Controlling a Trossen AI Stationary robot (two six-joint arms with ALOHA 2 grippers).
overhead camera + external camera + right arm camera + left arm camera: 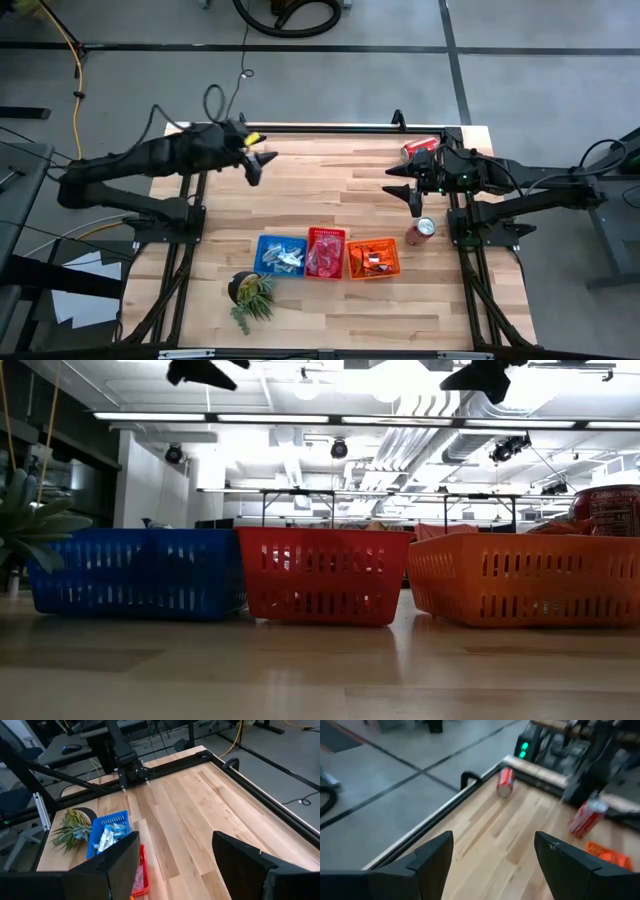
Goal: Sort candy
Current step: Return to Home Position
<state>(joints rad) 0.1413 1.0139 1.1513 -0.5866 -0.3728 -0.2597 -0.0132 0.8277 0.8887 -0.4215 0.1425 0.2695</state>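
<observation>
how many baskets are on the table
3, in a row: the blue basket next to the potted plant, the red basket in the middle, the orange basket next to a soda can.

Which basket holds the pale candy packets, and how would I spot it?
On the wooden table, three baskets sit side by side in a row. Take the end basket beside the small potted plant. It alone is blue, with silvery white packets inside; its neighbours are a red basket and an orange basket.
</observation>
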